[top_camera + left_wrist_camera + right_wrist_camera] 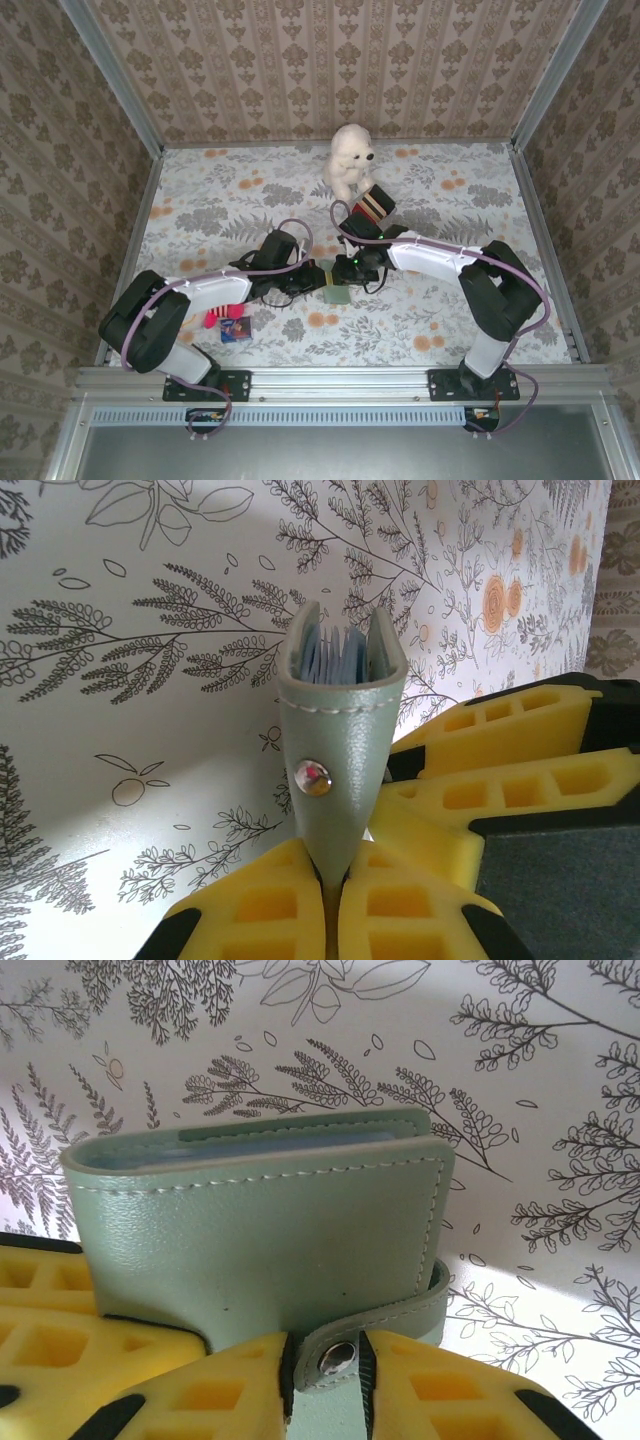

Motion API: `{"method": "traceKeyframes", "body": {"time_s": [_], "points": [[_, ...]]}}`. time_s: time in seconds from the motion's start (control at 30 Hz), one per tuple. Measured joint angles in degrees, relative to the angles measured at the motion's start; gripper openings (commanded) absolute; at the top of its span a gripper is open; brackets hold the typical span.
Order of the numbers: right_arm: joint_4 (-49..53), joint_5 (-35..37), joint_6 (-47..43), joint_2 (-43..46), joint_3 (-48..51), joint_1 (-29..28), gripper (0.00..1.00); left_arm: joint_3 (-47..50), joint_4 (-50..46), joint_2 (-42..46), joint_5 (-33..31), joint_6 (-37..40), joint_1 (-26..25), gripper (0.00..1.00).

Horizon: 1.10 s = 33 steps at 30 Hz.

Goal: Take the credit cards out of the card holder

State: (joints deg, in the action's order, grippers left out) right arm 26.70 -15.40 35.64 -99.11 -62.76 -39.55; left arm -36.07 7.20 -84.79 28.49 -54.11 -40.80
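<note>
The sage-green card holder stands folded on edge, and my left gripper is shut on its lower edge. Pale blue inner pockets show between the covers, but I cannot make out any credit cards inside. In the right wrist view the card holder faces me broadside. My right gripper is closing on its side tab, with a pad on either side of the snap. From above, both grippers meet at the card holder mid-table. A pinkish-red object with a striped middle lies by the left arm.
A small dark blue packet lies next to the pinkish-red object. A white plush bear and a striped box stand behind the right arm. Patterned walls close in the table on three sides.
</note>
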Motion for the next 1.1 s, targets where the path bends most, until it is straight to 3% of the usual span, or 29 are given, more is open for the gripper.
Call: {"method": "traceKeyframes", "body": {"time_s": [0.23, 0.83, 1.1], "points": [[2.4, 3.2, 0.3, 0.0, -1.3, -0.5, 0.00, 0.0, -0.4, 0.0, -0.4, 0.0, 0.0, 0.00], [3.4, 7.0, 3.4, 1.3, -1.2, -0.2, 0.00, -0.8, -0.3, 0.0, -1.2, 0.2, -0.2, 0.00], [9.3, 14.3, 3.8, 1.3, -0.7, 2.7, 0.00, -0.8, -2.0, 0.4, -1.5, 0.4, -0.1, 0.00]]}}
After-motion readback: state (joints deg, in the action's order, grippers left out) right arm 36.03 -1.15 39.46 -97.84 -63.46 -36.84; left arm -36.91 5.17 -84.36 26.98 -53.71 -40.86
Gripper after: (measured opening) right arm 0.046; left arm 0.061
